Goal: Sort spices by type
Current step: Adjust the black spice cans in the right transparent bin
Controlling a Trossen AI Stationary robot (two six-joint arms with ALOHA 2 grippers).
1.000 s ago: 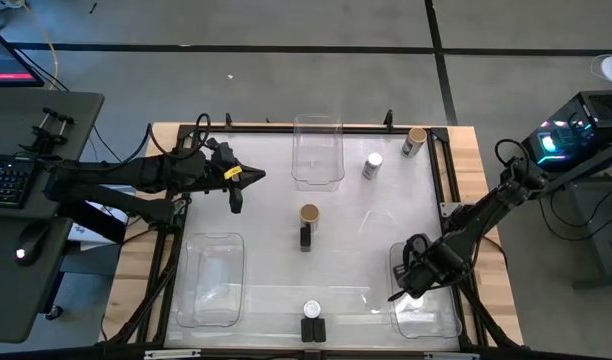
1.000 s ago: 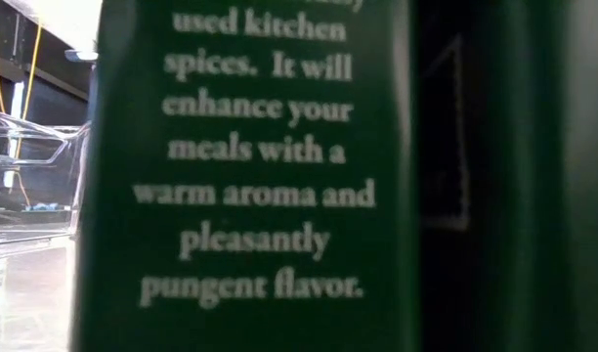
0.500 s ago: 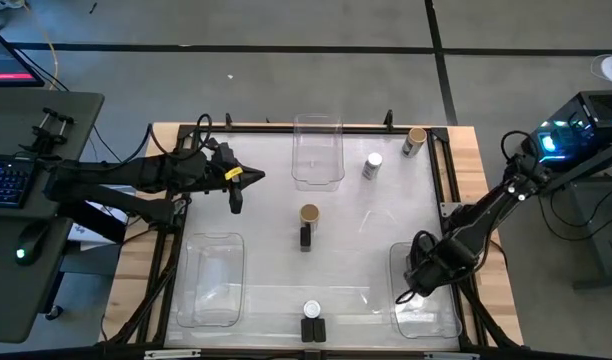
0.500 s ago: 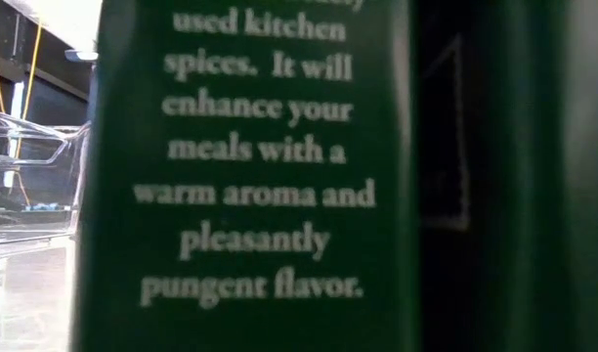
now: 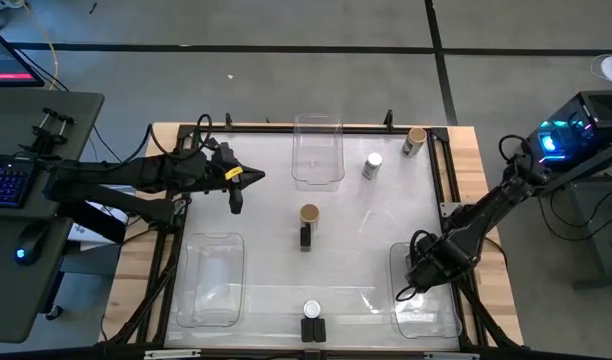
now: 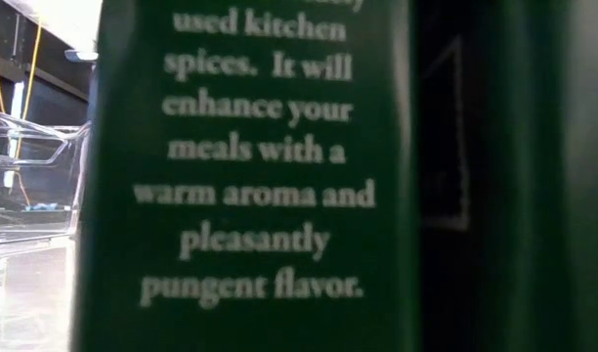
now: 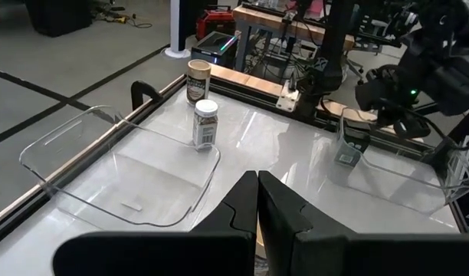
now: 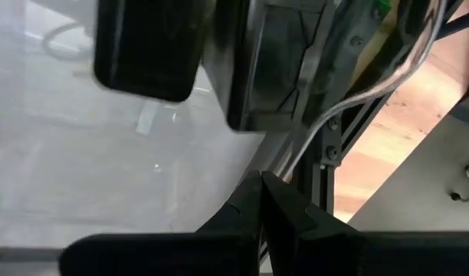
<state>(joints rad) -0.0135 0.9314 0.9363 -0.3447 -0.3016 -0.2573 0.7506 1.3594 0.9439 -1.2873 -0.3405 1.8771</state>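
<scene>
White tabletop (image 5: 266, 215) in a black frame, wood border, grey floor around; going left to right. Left gripper (image 5: 237, 203) hangs over the left-rear part of the table, fingers pressed together on nothing, waiting. Empty clear bin (image 5: 210, 280) sits front-left, a second clear bin (image 5: 318, 150) rear-centre. Spices are scattered: tan-lid jar (image 5: 309, 215) mid-table touching a black box (image 5: 305, 238) just in front of it; white-lid jar (image 5: 311, 311) at the front edge with two black boxes (image 5: 313, 330) touching it, one of them filling the low view (image 6: 250, 176) right at the lens; another white-lid jar (image 5: 372, 165) and tan-lid jar (image 5: 414, 141) rear-right. Right gripper (image 5: 407, 293) is over the near-left rim of the front-right bin (image 5: 431, 315), fingers pinched together and empty; the left wrist view shows a dark box (image 8: 146, 50) in that bin, so one box looks already sorted. My read: right arm is between picks. Advice for the next pick: spread the fingers before descending, not at the object. Nearest targets are the front-edge boxes; they touch each other and the white-lid jar, so come straight down on the outer box's narrow faces to avoid toppling the jar. Clear the bin rim first; lift, then traverse. Keep one type per bin, boxes front-right. Mid-table pair is also touching, same care applies.
</scene>
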